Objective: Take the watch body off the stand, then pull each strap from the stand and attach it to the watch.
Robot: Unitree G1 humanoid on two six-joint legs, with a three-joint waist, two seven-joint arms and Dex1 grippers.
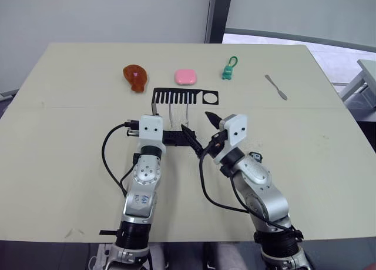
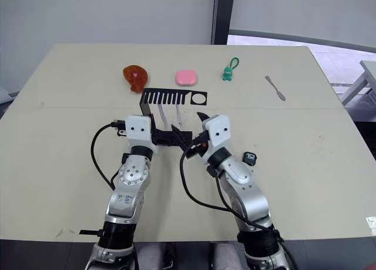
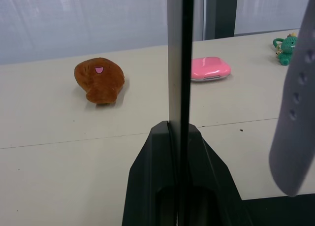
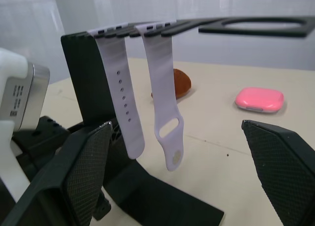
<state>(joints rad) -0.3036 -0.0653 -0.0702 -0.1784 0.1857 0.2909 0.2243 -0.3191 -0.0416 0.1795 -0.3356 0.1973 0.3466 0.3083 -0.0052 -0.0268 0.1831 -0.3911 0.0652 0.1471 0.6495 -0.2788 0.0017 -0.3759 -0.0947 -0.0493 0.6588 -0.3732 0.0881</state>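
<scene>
The black stand (image 1: pixel 185 97) is upright at mid-table, and its comb-slotted top bar (image 4: pixel 256 26) carries two pale straps (image 4: pixel 120 98) (image 4: pixel 165 103) hanging side by side. My left gripper (image 1: pixel 176 137) is shut on the stand's thin upright (image 3: pixel 179 63) low down, near the base. Just right of the straps, my right gripper (image 1: pixel 201 127) is open, its fingers (image 4: pixel 83 177) spread wide with nothing between them. The watch body (image 2: pixel 249 158), small and black with light digits, lies on the table beside my right forearm.
Along the far side of the table lie a brown plush toy (image 1: pixel 135 76), a pink case (image 1: pixel 185 76), a green keychain figure (image 1: pixel 229 70) and a grey metal tool (image 1: pixel 276 86). The table's right edge (image 1: pixel 343 99) is near that tool.
</scene>
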